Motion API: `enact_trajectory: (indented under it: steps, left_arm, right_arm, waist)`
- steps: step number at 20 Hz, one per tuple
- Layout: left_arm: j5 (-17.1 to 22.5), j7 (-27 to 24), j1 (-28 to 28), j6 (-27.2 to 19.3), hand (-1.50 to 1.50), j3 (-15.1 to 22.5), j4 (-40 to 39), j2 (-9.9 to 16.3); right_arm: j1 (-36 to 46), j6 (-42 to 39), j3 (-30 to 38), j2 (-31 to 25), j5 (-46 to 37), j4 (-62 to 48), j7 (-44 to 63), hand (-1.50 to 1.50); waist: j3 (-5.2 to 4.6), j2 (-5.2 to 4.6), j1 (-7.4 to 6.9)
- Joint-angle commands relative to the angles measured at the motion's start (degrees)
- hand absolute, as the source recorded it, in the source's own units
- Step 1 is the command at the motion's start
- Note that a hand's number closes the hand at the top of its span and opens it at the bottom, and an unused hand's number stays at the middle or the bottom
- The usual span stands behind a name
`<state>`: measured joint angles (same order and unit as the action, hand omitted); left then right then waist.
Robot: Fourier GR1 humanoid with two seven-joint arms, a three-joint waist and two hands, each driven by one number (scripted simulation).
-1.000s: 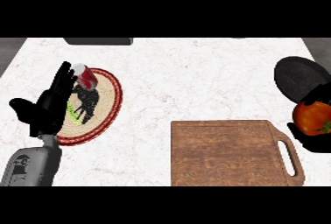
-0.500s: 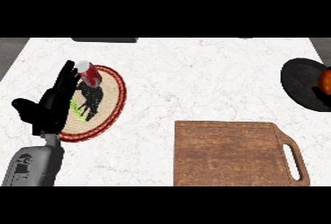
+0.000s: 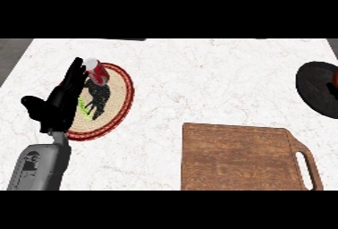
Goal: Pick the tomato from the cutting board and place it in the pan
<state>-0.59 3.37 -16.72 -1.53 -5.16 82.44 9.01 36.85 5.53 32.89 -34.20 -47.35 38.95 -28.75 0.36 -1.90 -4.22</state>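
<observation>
A: What is seen on the white marbled counter (image 3: pixel 198 80)?

B: A wooden cutting board (image 3: pixel 241 156) is laid at about five o'clock, its handle slot turned to the right. Its top is bare. A round plate (image 3: pixel 109 105) with a red rim and a dark figure painted on it is set at nine o'clock.

A: And the pan?

B: A dark pan (image 3: pixel 315 91) is seen at three o'clock, cut by the right edge of the view. A small red patch, perhaps the tomato (image 3: pixel 335 79), is glimpsed at that edge, over the pan; more cannot be told.

A: How is the left robot hand (image 3: pixel 59 105) held?

B: It is raised at nine o'clock, over the left part of the plate, fingers straight and close together, thumb out to the left. Nothing is held in it. The grey forearm (image 3: pixel 40 165) is brought in from the lower left.

A: The right robot hand?

B: It is not shown, so its state cannot be told.
</observation>
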Motion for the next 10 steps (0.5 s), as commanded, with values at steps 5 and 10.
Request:
enact_trajectory:
  steps: [5,10]
  left_arm:
    - [0.2,-0.6,-1.2,1.1,0.0,0.5,-1.2,-0.1]
    - [-0.4,1.2,-1.0,0.2,0.0,1.9,0.5,-1.4]
  right_arm:
    - [6.3,1.3,2.2,-1.6,0.5,-16.7,-2.5,1.5]
    - [6.3,-11.3,0.9,-2.8,0.3,-23.9,-2.4,-1.5]
  waist:
    - [0.13,-0.71,-1.54]
    - [0.26,-0.68,-2.2]
